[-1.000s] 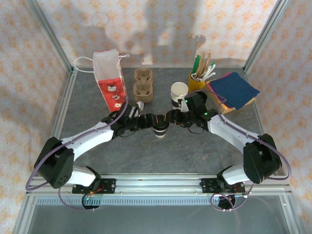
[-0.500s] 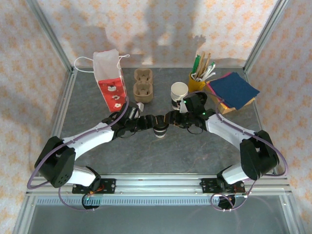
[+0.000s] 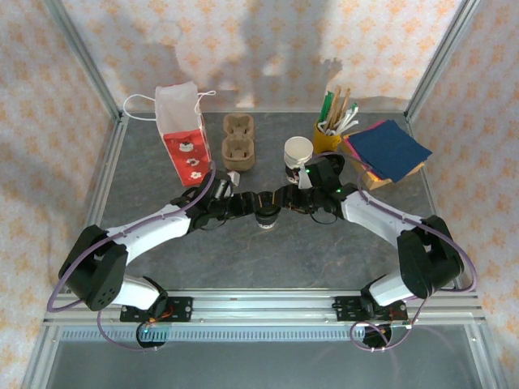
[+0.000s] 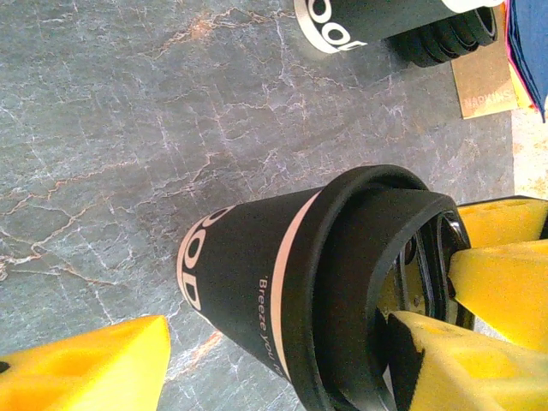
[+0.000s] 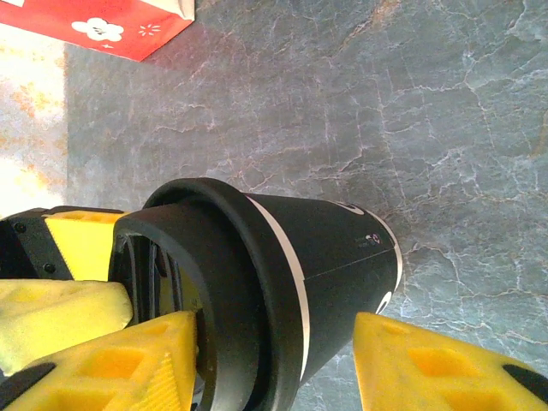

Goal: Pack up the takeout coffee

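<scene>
A stack of open cups, white with a dark band, stands behind the arms; its dark base also shows in the left wrist view [image 4: 368, 19]. The takeout coffee, a cup [image 3: 268, 217] in black with a white stripe and a black lid, stands upright mid-table between both grippers. My left gripper [image 3: 247, 203] straddles this lidded cup [image 4: 257, 274], and bare table shows between one pad [image 4: 86, 368] and the cup wall. My right gripper [image 3: 290, 200] faces it from the other side. One right pad [image 5: 111, 360] sits by the lid [image 5: 214, 282]; the other pad [image 5: 445, 368] stands off the cup's base.
A red and white paper bag [image 3: 182, 134] stands at the back left, with the brown two-cup carrier [image 3: 238, 142] beside it. A yellow cup of stirrers [image 3: 328, 134] and stacked blue napkins [image 3: 389, 150] sit at the back right. Black lids [image 4: 445, 34] lie stacked by the open cups.
The left jaws have narrowed a little around the lidded cup. Both wrists have shifted slightly; the cup has stayed in place.
</scene>
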{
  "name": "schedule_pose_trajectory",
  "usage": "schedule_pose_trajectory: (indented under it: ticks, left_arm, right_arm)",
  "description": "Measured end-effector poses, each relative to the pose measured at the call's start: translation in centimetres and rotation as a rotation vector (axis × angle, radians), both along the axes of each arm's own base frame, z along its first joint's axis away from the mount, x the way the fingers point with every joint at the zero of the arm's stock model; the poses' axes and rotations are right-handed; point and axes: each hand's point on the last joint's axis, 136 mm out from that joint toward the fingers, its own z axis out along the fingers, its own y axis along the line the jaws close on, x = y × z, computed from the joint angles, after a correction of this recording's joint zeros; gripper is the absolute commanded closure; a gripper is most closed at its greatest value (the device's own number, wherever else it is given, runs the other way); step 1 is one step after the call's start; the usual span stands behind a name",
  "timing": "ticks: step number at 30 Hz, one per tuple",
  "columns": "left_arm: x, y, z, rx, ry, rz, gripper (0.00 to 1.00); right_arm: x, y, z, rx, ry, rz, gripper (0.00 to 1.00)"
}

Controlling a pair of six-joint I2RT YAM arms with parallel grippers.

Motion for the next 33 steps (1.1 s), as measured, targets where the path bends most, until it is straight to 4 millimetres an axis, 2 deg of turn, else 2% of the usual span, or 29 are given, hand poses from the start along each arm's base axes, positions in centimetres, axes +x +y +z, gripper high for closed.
schedule_pose_trajectory:
  ticks: [9, 19, 23, 27, 30, 33]
  left_arm:
    - [0.1, -0.1, 0.3, 0.014, -0.008, -0.006, 0.32]
    - [0.6, 0.3, 1.5, 0.056, -0.050, 0.030, 0.29]
    - [0.9, 0.4, 3.5, 0.042, -0.090, 0.044, 0.29]
    - [1.4, 1.6, 6.4, 0.056, -0.157, 0.100, 0.28]
    - [1.4, 3.8, 9.8, 0.062, -0.246, 0.186, 0.25]
    - [1.2, 7.2, 13.2, 0.065, -0.341, 0.303, 0.23]
  right_arm:
    - [0.0, 0.0, 0.2, 0.004, -0.007, 0.000, 0.51]
    - [0.6, -0.7, 1.8, -0.068, -0.012, -0.014, 0.48]
    - [1.1, -0.8, 3.4, -0.079, -0.041, -0.025, 0.45]
    - [1.3, -0.5, 5.7, -0.092, -0.094, -0.035, 0.41]
    - [1.1, 0.0, 7.5, -0.111, -0.146, -0.038, 0.35]
    - [0.7, 0.5, 8.8, -0.150, -0.201, -0.044, 0.26]
